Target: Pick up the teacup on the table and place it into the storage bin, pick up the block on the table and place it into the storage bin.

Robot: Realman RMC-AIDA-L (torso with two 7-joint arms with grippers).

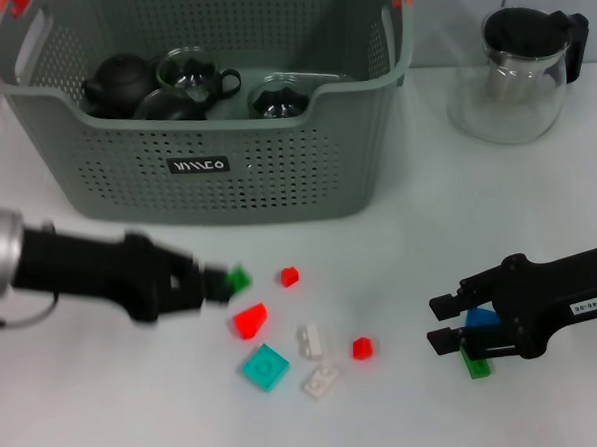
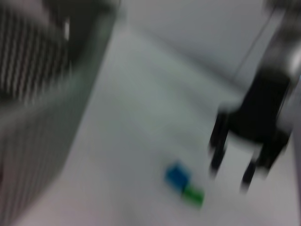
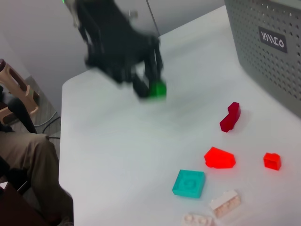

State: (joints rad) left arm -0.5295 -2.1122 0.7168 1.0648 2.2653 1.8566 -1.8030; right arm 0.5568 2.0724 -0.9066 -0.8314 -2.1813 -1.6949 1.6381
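Fingers of left gripper pinching small green block, just in front of storage bin, above table. Fingers of right gripper spread, empty, hovering over blue block and a second green block, well to the right of the bin. Step in hand, judged: block transfer; teacups appear already inside the bin. Next move calls for lifting over the bin's front wall, then release inside. Loose red, teal and white blocks near the bin's front. Left arm blurred; exact grip contact hard to make out.
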